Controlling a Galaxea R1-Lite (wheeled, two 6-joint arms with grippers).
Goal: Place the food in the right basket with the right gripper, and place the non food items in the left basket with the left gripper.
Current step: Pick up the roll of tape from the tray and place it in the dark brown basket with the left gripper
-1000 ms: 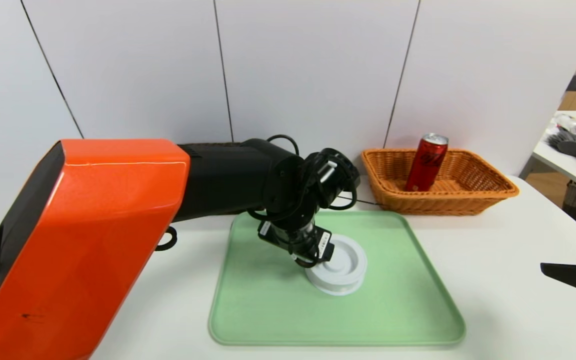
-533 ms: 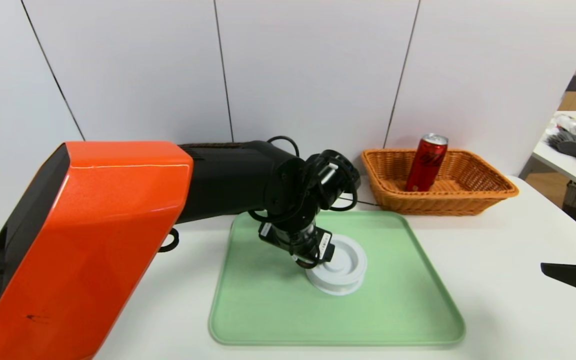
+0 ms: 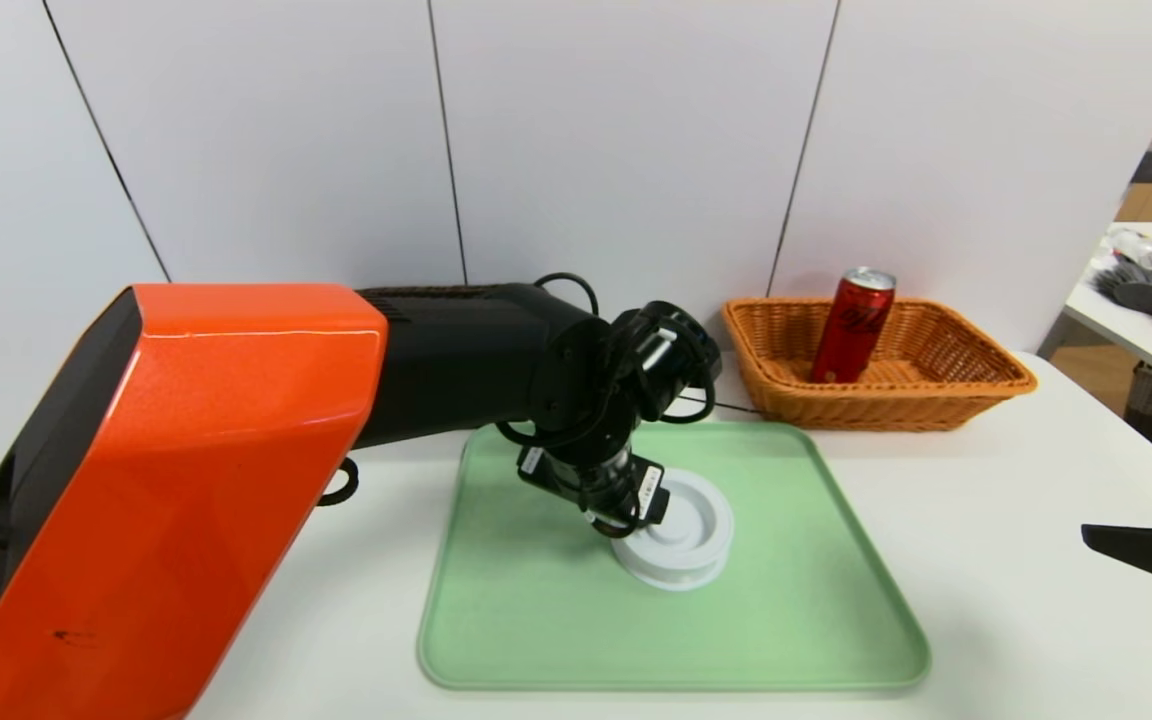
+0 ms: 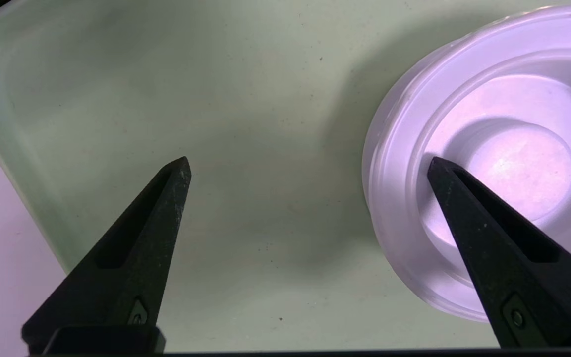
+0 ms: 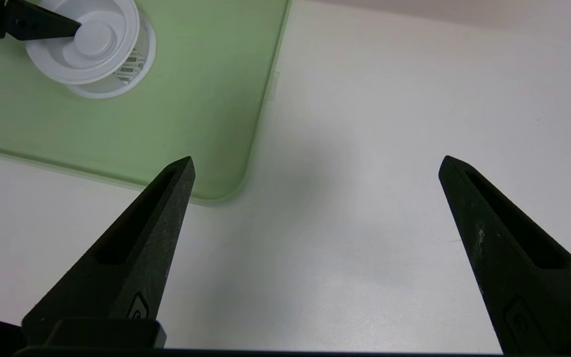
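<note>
The white surface (image 3: 996,560) fills the lower half of the head view, and I see the left arm's orange section (image 3: 166,480) taking up the whole lower left of that frame; the green tray (image 3: 556,620) sits at lower centre, and the orange-tan right basket (image 3: 936,385) stands at centre right against the wall, with the red can (image 3: 853,325) leaning upright inside it, so I judge the food part done. I cannot see the dark left basket or the cup in any view; the arm may hide them.

What remains before me is the white spool disc (image 3: 686,535), lying flat on the tray at the middle of the head view. My left tool (image 4: 308,166) is down over it with its fingers spread wide; in the left wrist view one fingertip (image 4: 446,173) sits over the disc's inner ring at centre right, while the other hangs over bare tray at centre left. So the disc lies off to one side of the gap, not centred; I judge the tool must shift toward the disc, or pinch its rim, before closing.

My right tool (image 5: 315,163) is parked over bare surface at the head view's right edge, fingers apart, holding nothing; the left is plainly the nearer.
</note>
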